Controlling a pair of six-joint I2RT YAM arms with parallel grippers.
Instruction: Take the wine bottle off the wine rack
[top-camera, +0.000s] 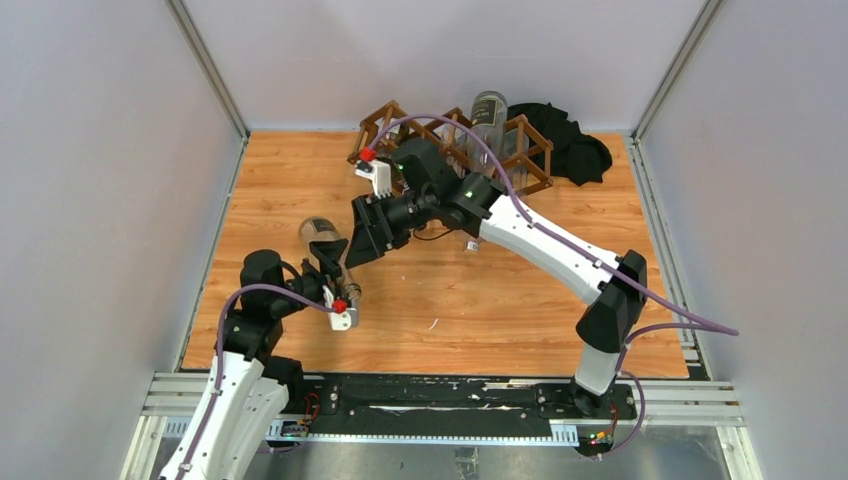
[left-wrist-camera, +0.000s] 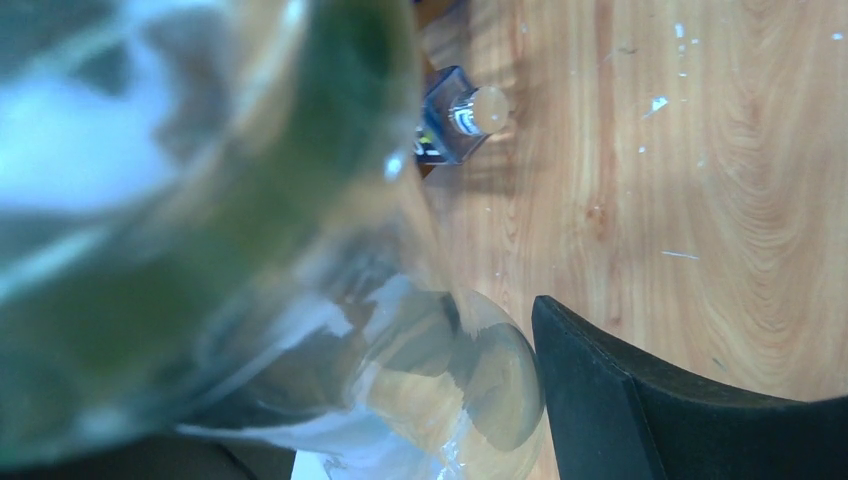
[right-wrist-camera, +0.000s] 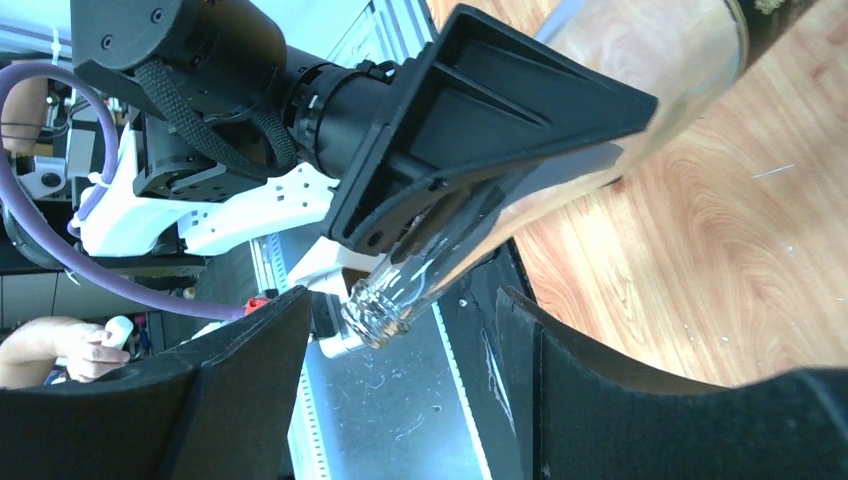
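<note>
The left jaws pinched the clear bottle (top-camera: 320, 232) by its body, well apart from the rack (top-camera: 520, 160) beyond the right jaws. The right jaws stood spread, the bottle's neck (right-wrist-camera: 400, 290) between them with gaps either side

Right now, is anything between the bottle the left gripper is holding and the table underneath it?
Nothing visible lies on the table beneath the wine bottle clamped in the left gripper. Only the right gripper is close: its open fingers flank the neck without touching.
</note>
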